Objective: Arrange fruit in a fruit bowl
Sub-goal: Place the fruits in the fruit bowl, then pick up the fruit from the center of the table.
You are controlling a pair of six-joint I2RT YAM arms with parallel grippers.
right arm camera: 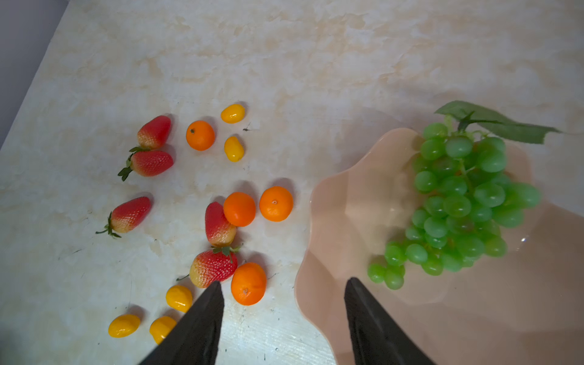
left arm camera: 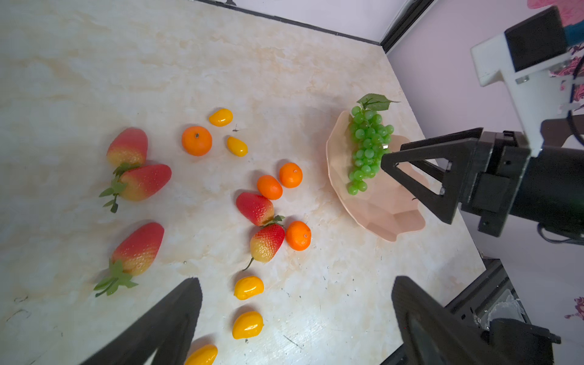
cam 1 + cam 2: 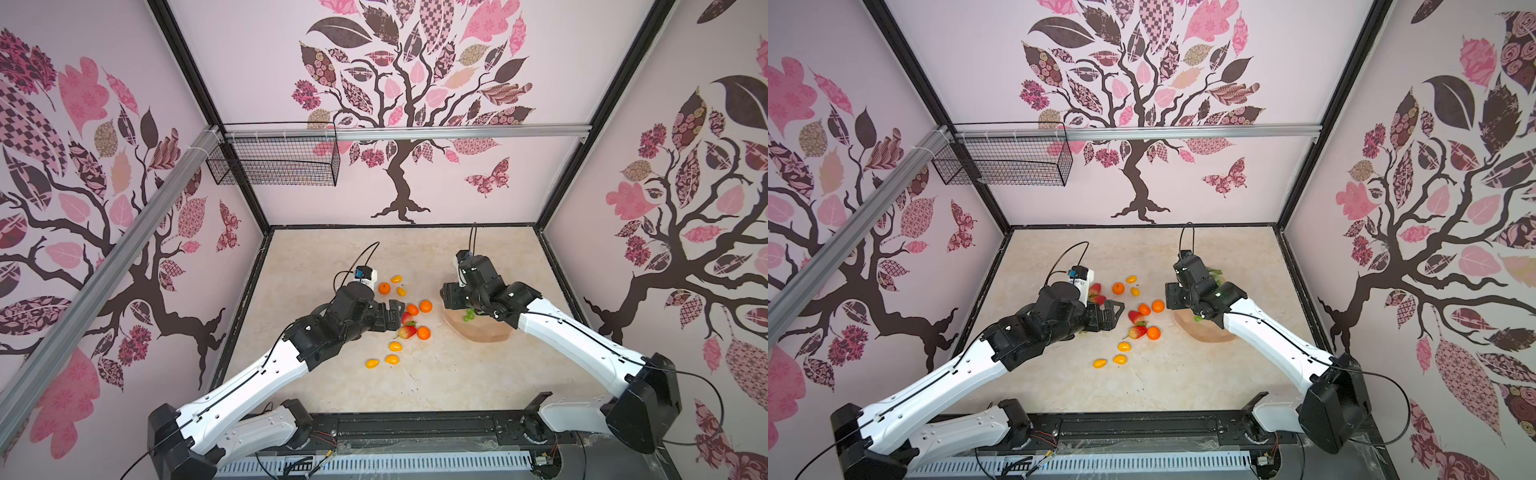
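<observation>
Glossy, knobbly grapes [image 1: 458, 202] lie in the scalloped translucent bowl [image 1: 341, 221] toward the marbled table [image 1: 284, 63]'s right edge; left gripper [image 2: 295, 281] and right gripper [image 1: 284, 281] gape empty, the latter well clear of them.

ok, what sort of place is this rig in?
Probably a lab test cell, not a real home: white-and-black robot arms on a black rail, pink tree-print panel walls, glossy plastic toy fruit on a marble-look tabletop.

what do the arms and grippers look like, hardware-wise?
Both match: left arm and right arm have white shell links, black joints, thin black cables looping out. The left gripper and right gripper are matte black, tapered triangular open-frame fingers.
</observation>
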